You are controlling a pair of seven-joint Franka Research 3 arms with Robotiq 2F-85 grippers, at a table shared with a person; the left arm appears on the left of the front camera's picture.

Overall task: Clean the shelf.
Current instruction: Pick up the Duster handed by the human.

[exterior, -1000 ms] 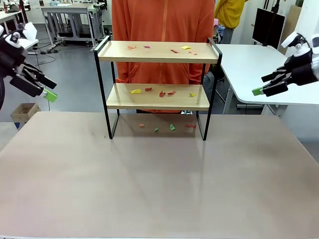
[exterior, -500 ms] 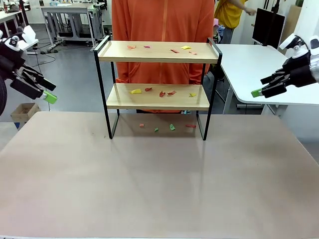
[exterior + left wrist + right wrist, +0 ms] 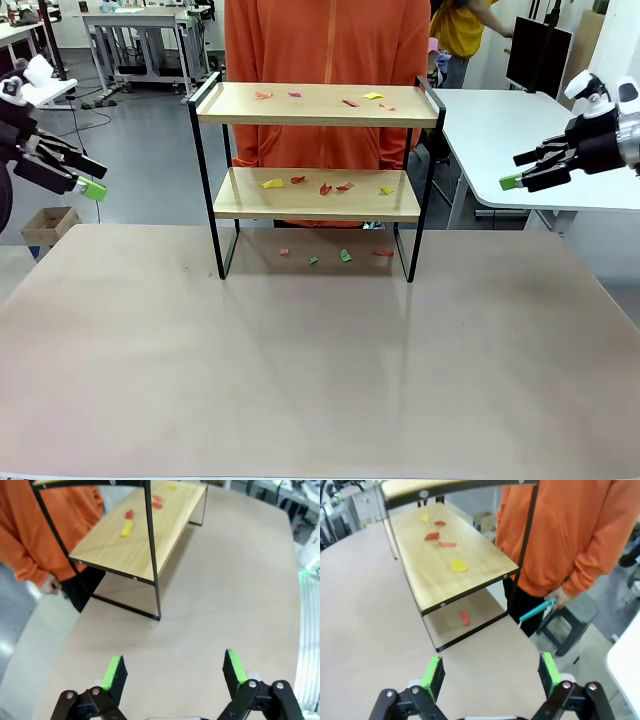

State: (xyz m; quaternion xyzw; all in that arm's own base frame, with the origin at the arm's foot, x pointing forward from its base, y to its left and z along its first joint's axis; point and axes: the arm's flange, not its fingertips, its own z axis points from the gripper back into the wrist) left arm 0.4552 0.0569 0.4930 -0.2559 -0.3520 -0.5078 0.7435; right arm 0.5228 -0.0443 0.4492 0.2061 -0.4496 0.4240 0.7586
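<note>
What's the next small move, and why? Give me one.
Probably ease the right gripper toward the teal stick in the person's hand, ready to take it. It and the left gripper hang open and empty, apart from the shelf, while paper scraps litter both its boards; sweeping them likely needs a tool.

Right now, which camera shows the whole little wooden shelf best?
The front view: the two-tier light wooden shelf in its black metal frame stands whole, both boards and legs. Each wrist view sees the lower board from one end, the top board mostly cut off.
</note>
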